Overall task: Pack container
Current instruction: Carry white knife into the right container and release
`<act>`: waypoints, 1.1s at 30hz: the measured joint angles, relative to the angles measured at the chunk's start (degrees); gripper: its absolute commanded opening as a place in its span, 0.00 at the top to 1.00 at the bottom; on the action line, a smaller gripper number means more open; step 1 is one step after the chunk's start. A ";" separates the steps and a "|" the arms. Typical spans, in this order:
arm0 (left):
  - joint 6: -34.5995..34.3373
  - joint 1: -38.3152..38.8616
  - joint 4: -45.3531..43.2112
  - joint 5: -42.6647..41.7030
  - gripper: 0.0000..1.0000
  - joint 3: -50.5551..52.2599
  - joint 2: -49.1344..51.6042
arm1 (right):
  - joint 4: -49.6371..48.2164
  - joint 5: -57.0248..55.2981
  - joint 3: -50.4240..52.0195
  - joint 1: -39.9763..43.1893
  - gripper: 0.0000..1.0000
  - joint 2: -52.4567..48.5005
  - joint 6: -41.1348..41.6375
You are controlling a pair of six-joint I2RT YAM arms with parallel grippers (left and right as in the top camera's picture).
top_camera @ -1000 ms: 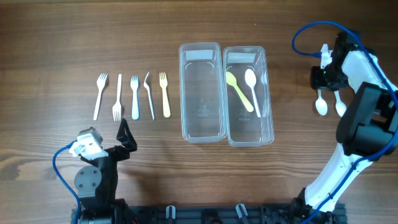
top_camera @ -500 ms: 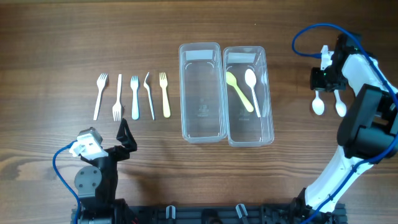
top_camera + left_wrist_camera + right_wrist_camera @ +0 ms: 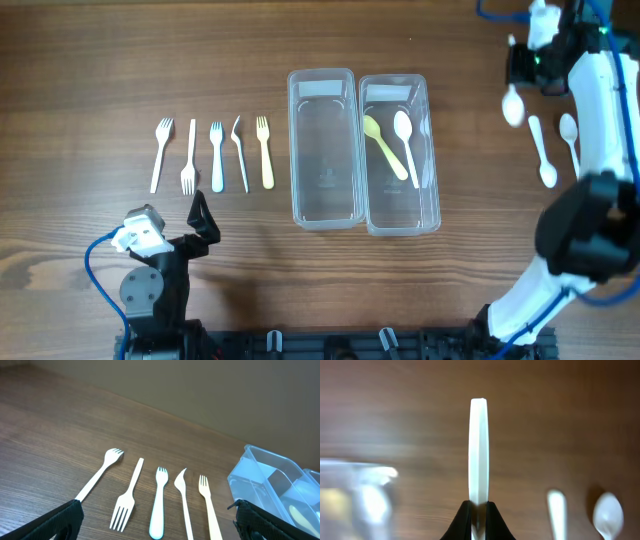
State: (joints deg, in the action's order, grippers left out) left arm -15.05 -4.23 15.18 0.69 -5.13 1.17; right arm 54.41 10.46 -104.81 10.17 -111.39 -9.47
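Robotics lab bench, seen from the room: a wood-grain table (image 3: 100,60) bears a left arm (image 3: 150,285) and a right arm (image 3: 590,230), plastic forks (image 3: 216,155) in a tidy row, and clear containers (image 3: 325,180), before a plain beige wall (image 3: 225,390).

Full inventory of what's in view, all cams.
containers: 2, clear, side by side, centre
forks: 5, three white, one pale blue and one yellow, row left of the containers
packed spoons: 2, one yellow-green and one white, in the container on the right
loose spoons: 2, white, lying right of the containers
held spoon: 1, white, gripped by its handle, far right
table: 1, brown wood
left hand: 1, black, open, below the forks
right hand: 1, black, shut on held spoon
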 measured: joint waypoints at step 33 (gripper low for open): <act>0.00 0.00 -0.02 0.00 0.00 0.00 0.00 | 0.37 4.22 11.78 -24.17 0.35 3.54 4.70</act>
State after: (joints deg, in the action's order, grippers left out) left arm -15.05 -4.23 15.16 0.69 -5.13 1.17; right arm 54.78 14.68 -93.03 -14.00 -107.85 -4.78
